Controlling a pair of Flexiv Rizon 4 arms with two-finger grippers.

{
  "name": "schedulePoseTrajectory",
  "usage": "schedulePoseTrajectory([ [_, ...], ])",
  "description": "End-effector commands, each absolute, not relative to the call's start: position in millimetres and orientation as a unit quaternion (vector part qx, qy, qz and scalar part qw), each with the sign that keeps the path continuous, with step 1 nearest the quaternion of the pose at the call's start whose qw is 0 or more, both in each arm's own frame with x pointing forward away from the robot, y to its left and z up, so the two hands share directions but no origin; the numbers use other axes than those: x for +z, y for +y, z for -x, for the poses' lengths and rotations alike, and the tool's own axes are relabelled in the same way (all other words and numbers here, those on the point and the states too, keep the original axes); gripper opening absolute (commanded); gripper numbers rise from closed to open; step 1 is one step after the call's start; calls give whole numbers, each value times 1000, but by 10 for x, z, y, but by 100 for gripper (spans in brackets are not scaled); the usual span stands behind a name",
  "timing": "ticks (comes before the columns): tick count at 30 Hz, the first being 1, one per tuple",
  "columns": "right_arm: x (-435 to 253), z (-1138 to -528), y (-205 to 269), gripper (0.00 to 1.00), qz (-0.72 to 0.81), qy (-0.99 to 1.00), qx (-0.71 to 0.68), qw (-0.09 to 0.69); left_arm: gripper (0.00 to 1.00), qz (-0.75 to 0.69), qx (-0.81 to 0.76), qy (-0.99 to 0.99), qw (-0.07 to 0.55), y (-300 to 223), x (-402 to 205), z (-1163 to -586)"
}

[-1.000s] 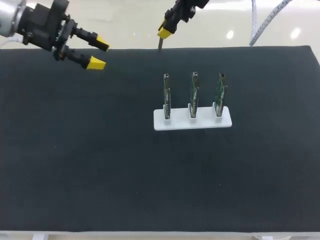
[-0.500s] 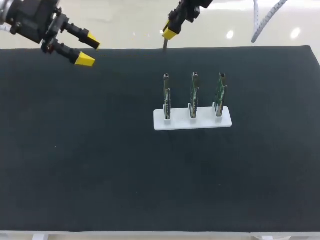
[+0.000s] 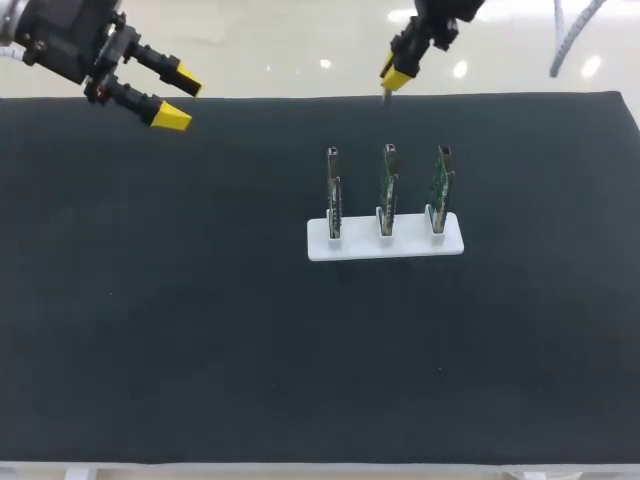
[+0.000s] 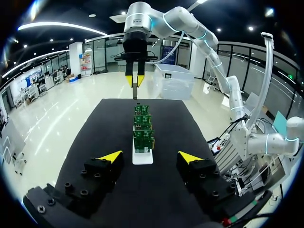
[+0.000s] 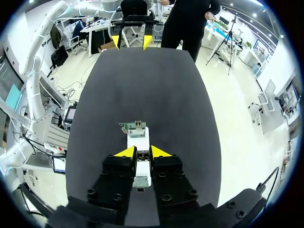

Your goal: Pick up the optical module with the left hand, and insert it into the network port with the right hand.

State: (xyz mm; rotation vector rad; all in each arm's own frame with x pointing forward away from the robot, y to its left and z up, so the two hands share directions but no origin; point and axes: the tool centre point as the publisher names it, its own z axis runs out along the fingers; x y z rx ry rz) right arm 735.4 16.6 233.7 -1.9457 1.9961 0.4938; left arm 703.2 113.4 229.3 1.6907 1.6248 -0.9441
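A white holder [image 3: 385,243] in the middle of the black mat carries three upright green port boards [image 3: 388,186]. My right gripper [image 3: 397,78] hangs above the mat's far edge, behind the middle board, shut on a thin grey optical module [image 3: 385,97] that points down. In the right wrist view the module [image 5: 142,156] sits between the yellow tips of the right gripper [image 5: 143,152], with the nearest board [image 5: 135,126] just ahead. My left gripper [image 3: 178,100] is open and empty over the far left corner. From the left wrist view the left gripper [image 4: 150,156] looks along the row of boards [image 4: 143,135].
The black mat [image 3: 180,320] covers the whole table. Nothing else lies on it besides the holder.
My right gripper has carried the module to the right, from behind the left board to behind the middle one. My left arm drew back a little toward the far left corner.
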Motion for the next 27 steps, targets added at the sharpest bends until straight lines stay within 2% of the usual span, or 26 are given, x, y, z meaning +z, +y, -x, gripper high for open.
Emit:
schedulePoseTrajectory([
  [1,2275,-7300,22,0,677,697,173,161,100,-638,-356,613,301,1134,2293,-7039],
  [27,1916,-7220,-500,0,673,715,148,116,100,-638,-356,613,301,1134,2293,-7039],
])
